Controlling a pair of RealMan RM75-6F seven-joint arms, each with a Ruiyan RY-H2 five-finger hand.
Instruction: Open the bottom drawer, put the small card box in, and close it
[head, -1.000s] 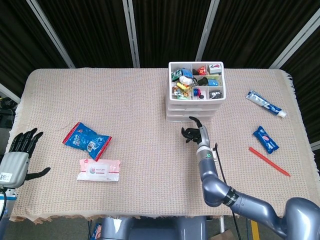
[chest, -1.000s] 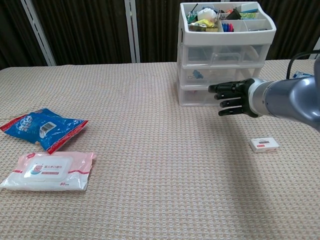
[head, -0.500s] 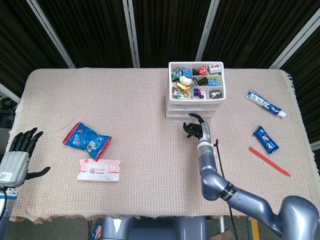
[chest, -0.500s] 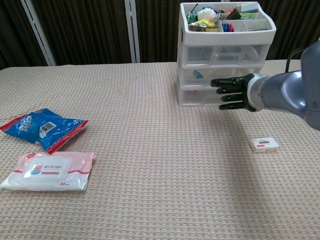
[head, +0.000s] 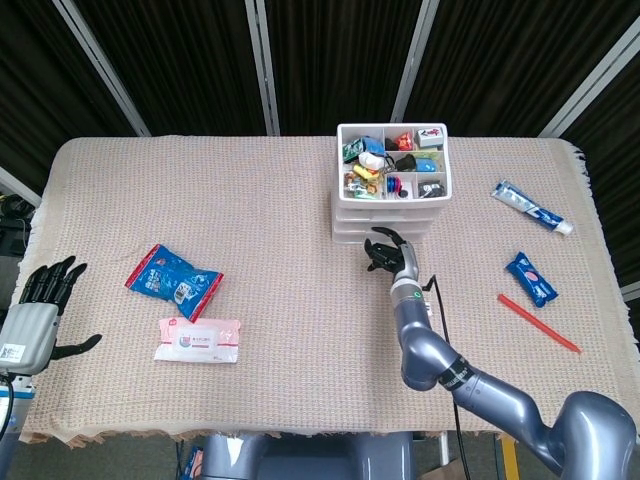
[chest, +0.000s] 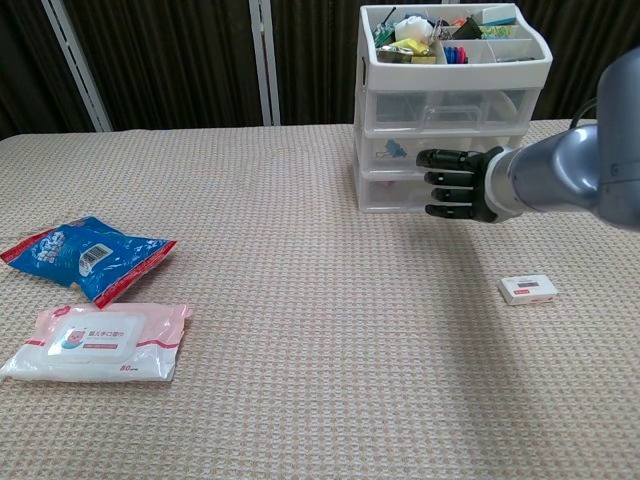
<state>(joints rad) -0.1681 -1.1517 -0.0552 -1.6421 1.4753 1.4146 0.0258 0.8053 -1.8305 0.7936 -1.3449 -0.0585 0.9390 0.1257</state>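
Right hand (chest: 455, 183) raised just in front of drawer unit (chest: 452, 110), fingers extended and apart, holding nothing. Bottom drawer (chest: 395, 190) closed. Small card box (chest: 528, 289) flat on table, near unit's front right. Left hand (head: 40, 310) far left of unit, fingers spread.

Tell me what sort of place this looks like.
Probably a robot test or data-collection setup, not a home: a table under a woven beige cloth, black curtains behind it, and assorted props such as a drawer unit and wet wipes.
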